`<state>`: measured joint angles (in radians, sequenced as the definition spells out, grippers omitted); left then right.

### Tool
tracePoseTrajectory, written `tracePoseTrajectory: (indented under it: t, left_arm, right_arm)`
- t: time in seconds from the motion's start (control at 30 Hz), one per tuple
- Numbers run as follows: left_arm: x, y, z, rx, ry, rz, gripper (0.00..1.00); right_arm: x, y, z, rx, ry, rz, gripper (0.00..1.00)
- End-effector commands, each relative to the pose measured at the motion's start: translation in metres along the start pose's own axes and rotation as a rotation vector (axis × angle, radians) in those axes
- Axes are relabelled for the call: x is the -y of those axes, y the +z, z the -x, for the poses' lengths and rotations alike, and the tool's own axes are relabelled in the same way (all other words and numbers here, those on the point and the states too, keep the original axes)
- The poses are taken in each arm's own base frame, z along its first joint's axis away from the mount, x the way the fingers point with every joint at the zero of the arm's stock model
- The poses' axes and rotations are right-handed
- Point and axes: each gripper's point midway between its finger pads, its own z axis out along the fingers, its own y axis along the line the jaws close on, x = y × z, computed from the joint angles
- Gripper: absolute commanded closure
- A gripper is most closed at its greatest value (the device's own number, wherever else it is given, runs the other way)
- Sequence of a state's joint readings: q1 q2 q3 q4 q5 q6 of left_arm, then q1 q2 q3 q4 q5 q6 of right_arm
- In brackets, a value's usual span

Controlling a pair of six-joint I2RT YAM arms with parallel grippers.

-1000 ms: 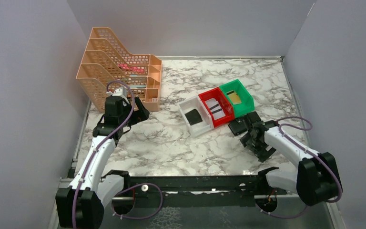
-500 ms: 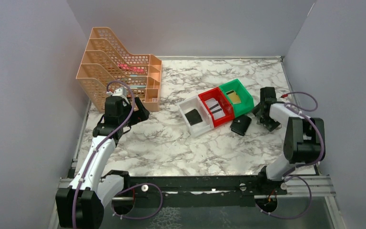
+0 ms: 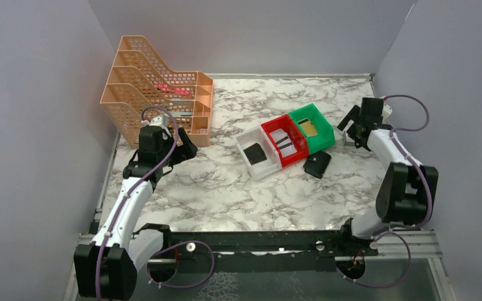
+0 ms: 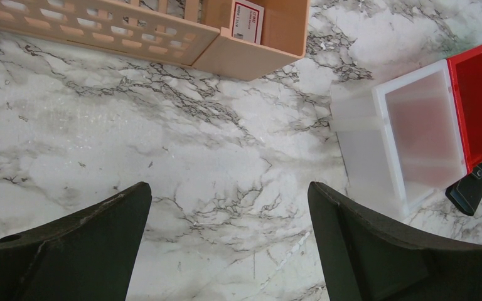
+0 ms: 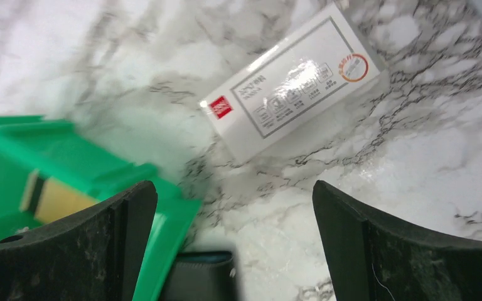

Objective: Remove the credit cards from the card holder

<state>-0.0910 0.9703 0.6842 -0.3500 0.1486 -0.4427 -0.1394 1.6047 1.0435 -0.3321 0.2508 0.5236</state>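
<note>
**Right arm left the card holder and swung to the far right of the table**

Change: a second earlier the right gripper (image 3: pixel 355 127) sat low at centre right of the top view, right at the card holder (image 3: pixel 317 165). It then swung up to the upper right of the frame, past the green bin (image 3: pixel 321 119). The wrist view was motion-blurred. It showed the fingers spread wide with nothing between them, over a white box (image 5: pixel 295 78) with a red mark.

Left gripper (image 3: pixel 185 145): no shift across the three top views. It was parked beside the orange file rack (image 3: pixel 157 88), jaws fully apart and empty, with bare marble under it.

Task things: the card holder lay flat on the table (image 3: pixel 226 188), just below the red bin (image 3: pixel 284 141) and the green bin, apart from both grippers. Its position looked unchanged. One tan-gold credit card (image 3: pixel 310 128) lay inside the green bin. The dark strips in the red bin could not be identified.

Reading: neither arm was working the holder at this moment. At least one card appeared to be out already. I could not tell whether more remained inside. If so, the right arm would have to come back to the holder.
</note>
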Motion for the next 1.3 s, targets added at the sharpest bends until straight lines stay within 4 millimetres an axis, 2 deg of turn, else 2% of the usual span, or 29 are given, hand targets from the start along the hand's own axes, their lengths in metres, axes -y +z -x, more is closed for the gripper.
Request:
tracePoseTrajectory:
  t: [0.0, 0.07, 0.17, 0.23, 0.3, 0.5, 0.63, 0.83, 1.0, 1.27]
  left_arm:
    - [0.003, 0.000, -0.001, -0.010, 0.008, -0.021, 0.01]
    - [0.003, 0.000, -0.001, -0.012, 0.008, -0.022, 0.01]
    - [0.003, -0.001, -0.001, -0.009, 0.009, -0.021, 0.01]
    - [0.002, -0.002, -0.001, -0.005, 0.011, -0.018, 0.01]
    - [0.002, -0.003, 0.000, 0.001, 0.012, -0.017, 0.01]
    - [0.002, -0.002, 0.000, 0.001, 0.012, -0.014, 0.01]
    - [0.002, -0.001, 0.000, -0.007, 0.012, -0.016, 0.01]
    - [0.002, -0.001, -0.001, -0.006, 0.013, -0.018, 0.01]
    - [0.002, -0.002, 0.000, -0.004, 0.013, -0.017, 0.01]
    - [0.003, -0.001, -0.001, -0.010, 0.011, -0.025, 0.01]
  right_arm:
    - [-0.033, -0.056, 0.044, 0.182, -0.071, 0.246, 0.00]
    - [-0.061, -0.072, 0.045, 0.201, -0.154, 0.433, 0.00]
    - [-0.101, -0.087, 0.026, 0.098, -0.233, 0.683, 0.00]
    - [-0.117, -0.087, 0.013, 0.007, -0.255, 0.786, 0.00]
    - [-0.124, -0.078, 0.003, -0.072, -0.262, 0.817, 0.00]
    - [-0.128, -0.052, -0.012, -0.182, -0.308, 0.812, 0.00]
    - [-0.131, -0.048, -0.031, -0.233, -0.336, 0.823, 0.00]
    - [-0.140, -0.055, -0.062, -0.303, -0.414, 0.787, 0.05]
    - [-0.127, -0.070, -0.076, -0.284, -0.375, 0.725, 0.07]
    - [-0.127, -0.118, -0.113, -0.337, -0.390, 0.887, 0.09]
